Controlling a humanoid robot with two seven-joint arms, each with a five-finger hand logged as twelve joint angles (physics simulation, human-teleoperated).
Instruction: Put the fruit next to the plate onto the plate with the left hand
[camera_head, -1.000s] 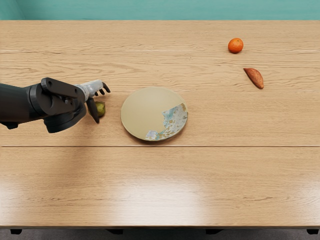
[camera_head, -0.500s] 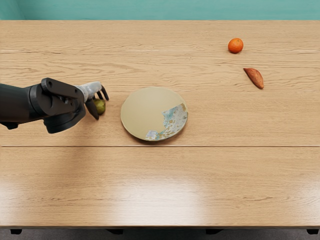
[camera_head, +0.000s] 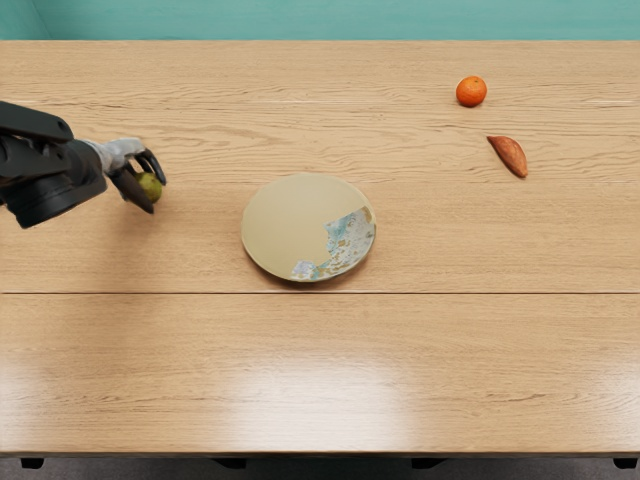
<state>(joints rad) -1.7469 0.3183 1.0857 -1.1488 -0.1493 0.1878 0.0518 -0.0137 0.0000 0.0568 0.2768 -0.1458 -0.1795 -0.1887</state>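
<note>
Wooden table (camera_head: 320, 370) — one plate (camera_head: 290, 215), left hand (camera_head: 133, 172) clasping one green fruit (camera_head: 151, 186) (one orange (camera_head: 471, 91) apart).

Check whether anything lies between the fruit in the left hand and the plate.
Nothing visible does. The left hand is closed on the green fruit, and only bare table separates it from the plate. The orange and the reddish-brown item lie far off on the plate's other side.

The worktop (camera_head: 320, 350) is pale grained wood with a soft sheen; the plate (camera_head: 290, 215) looks matt, its glaze patchily worn.
</note>
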